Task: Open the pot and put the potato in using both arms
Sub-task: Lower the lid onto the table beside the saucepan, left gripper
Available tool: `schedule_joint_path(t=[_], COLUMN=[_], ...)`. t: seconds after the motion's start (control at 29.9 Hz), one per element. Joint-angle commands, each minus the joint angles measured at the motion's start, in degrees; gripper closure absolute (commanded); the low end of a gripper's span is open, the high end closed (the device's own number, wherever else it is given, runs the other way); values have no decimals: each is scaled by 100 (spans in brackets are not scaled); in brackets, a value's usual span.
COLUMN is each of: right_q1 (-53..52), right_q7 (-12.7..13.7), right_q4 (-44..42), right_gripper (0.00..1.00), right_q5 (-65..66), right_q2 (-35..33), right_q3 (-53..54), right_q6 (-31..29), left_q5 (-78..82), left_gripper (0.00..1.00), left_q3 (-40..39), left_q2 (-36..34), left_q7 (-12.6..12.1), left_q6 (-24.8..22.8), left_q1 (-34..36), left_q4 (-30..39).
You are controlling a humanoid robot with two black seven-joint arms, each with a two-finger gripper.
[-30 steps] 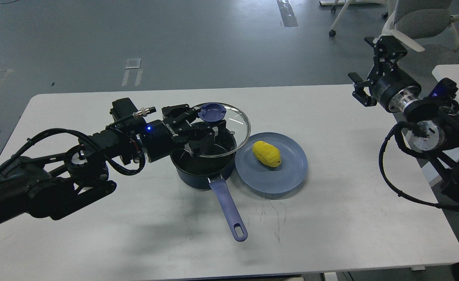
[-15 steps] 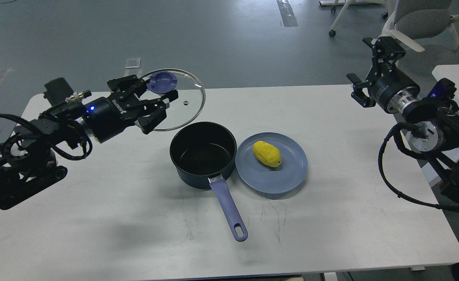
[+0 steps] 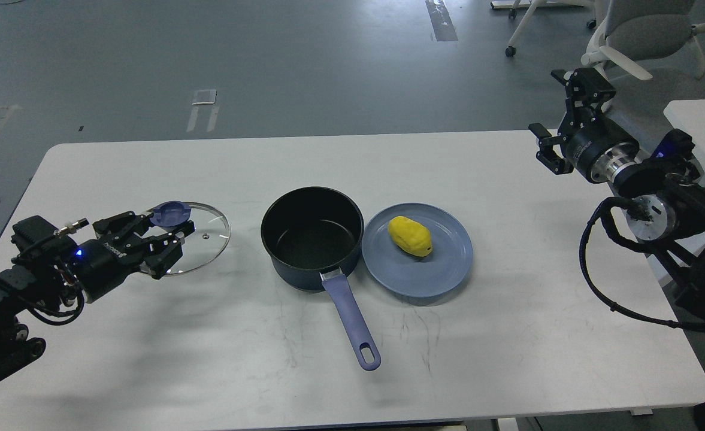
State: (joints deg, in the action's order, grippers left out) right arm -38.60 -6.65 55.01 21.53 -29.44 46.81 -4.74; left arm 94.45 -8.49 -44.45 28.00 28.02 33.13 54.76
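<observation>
The pot (image 3: 312,234) stands open at the centre of the worktop (image 3: 508,335), and the potato (image 3: 410,236) lies on the blue plate (image 3: 442,275) just beside it, at 3 o'clock from the pot. Its long axis runs from about 10 to 4 o'clock. Our left gripper (image 3: 171,232) is far at 9 o'clock, pinching the knob of the glass lid (image 3: 205,239), which seems low over the worktop; whether it touches, we cannot tell. Our right gripper (image 3: 562,117) hangs spread and empty past the far right corner, at about 2 o'clock from the potato. We judge the right arm is the free and better placed one, so it must travel toward 8 o'clock and down.
</observation>
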Motion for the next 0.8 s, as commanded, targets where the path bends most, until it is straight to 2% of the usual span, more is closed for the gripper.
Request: schedule_joint_path(t=[0.0, 0.13, 0.2, 0.4, 0.47, 0.5, 0.57, 0.64, 0.7, 0.77], right_q1=[1, 10, 19, 36, 45, 63, 72, 80, 80, 80], right_q7=[-3, -3, -3, -3, -3, -3, -3, -3, -3, -3], right_q4=[9, 9, 1, 1, 1, 1, 1, 1, -8, -8], right_gripper=[0, 0, 0, 0, 0, 0, 0, 0, 0, 0], right_q5=[0, 0, 0, 0, 0, 0, 0, 0, 0, 0], right_q2=[-18, -18, -18, -44, -53, -53, -53, -53, -53, -53], right_q3=[-14, -14, -14, -14, -14, -14, -5, -14, -14, -14], right_q6=[-1, -1, -1, -1, -1, -1, -1, -1, -1, -1], left_q5=[-163, -172, -251, -542, -585, -681, -831, -981, -1007, -1025], left_gripper=[94, 92, 87, 82, 70, 60, 55, 42, 4, 2], left_q3=[6, 6, -3, 6, 6, 6, 6, 14, 6, 6], left_q2=[260, 436, 542, 998, 1087, 1122, 1140, 1158, 1158, 1158], left_q7=[0, 0, 0, 0, 0, 0, 0, 0, 0, 0], left_q6=[-2, -2, -2, -2, -2, -2, -2, -2, -2, -2], left_q1=[-140, -166, -228, -324, -325, -325, -325, -325, -316, -316], left_q4=[-290, -326, -387, -1063, -1231, -1292, -1319, -1328, -1319, -1319])
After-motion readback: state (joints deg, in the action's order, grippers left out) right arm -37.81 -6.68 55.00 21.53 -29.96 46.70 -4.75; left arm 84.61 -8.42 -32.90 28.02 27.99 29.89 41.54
